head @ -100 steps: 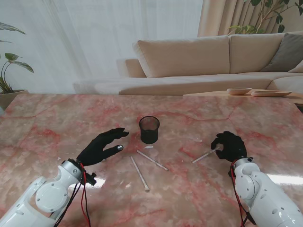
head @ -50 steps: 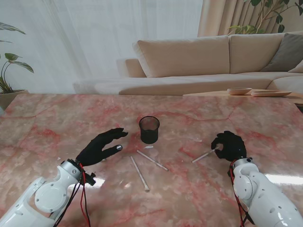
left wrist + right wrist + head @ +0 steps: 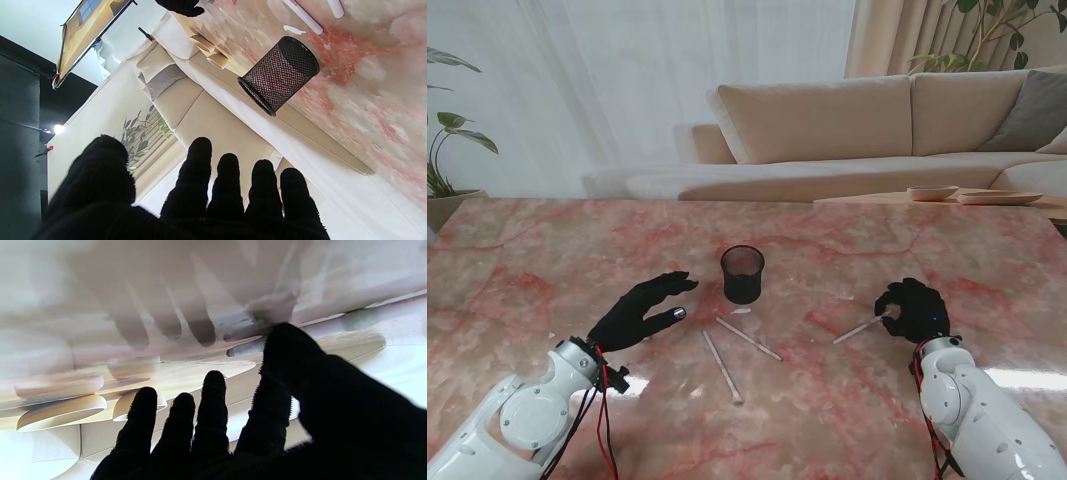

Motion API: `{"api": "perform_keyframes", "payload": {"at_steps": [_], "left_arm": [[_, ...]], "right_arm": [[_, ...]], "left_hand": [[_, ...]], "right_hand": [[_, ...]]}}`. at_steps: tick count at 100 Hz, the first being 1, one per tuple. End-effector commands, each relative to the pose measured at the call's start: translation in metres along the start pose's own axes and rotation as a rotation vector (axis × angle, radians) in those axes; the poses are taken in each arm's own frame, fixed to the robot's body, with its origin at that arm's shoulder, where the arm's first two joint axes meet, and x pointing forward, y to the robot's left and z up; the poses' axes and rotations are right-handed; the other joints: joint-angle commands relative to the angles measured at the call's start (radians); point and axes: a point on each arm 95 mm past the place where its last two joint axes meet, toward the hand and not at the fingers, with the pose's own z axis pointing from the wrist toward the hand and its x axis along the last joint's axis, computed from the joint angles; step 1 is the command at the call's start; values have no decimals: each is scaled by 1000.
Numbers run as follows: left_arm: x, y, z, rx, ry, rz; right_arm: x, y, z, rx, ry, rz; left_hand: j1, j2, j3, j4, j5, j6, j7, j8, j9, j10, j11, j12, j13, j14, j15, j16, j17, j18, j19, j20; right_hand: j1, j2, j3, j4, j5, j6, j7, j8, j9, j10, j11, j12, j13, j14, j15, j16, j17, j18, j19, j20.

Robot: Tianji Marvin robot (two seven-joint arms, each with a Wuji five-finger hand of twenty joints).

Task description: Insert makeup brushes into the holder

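1. A black mesh cup stands upright near the middle of the pink marble table. It looks empty.
2. Three white brushes lie flat on the table. None of them is in the cup.
3. The middle brush lies just in front of the cup, nearer to me, and slants to the right.
4. The long brush lies beside it, a bit more to the left and nearer to me.
5. The third brush lies well to the right of the cup, and its far end is at the right hand.
6. The right hand is curled over that end of the brush. Its thumb sits close to the brush tip, but I cannot tell if it really has hold of it.
7. The left hand hovers over the table to the left of the cup. Its fingers are spread apart and bent a little, and it holds nothing.
8. A tiny white scrap lies on the table just in front of the cup.
9. A beige sofa is behind the table.
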Motion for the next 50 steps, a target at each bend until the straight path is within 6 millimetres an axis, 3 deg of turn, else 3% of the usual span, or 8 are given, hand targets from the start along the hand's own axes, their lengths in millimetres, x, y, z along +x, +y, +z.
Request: {"api": "perform_keyframes", "payload": {"at_steps": [1,26,50], "left_arm": [[-1,3,-2,-6,-5,-3],[-2,3,-1,-9,-6,-4],[-2,3,-1,-7,-5,-5]], "right_arm": [[-18,-36,-23,114,-49,-26],[-18,-37,-24,113,-55,-39],[-18,-38,-24,115,-55,-47]], "left_hand": [[21,31,-32,-14,3,-33,10,5,-3,-19,-13,-9,-14,-49,-27,-13,-3,-17,-34,-19],[24,32,-34,-16,6,-37,12,6,-2,-19,-13,-8,-13,-49,-27,-12,-3,-17,-34,-19],[24,33,-36,-17,6,-38,13,7,-3,-17,-13,-8,-14,-49,-27,-12,-3,-16,-34,-19]], "right_hand": [[81,-115,-48,-25,14,93,47,48,-2,-15,-1,17,13,-18,-11,24,0,1,17,28],[86,-112,-46,-26,44,64,62,175,8,-15,8,23,16,-18,-7,25,2,1,21,32],[98,-96,-12,-8,120,79,67,183,46,-19,26,34,31,-21,1,28,10,2,29,34]]}}
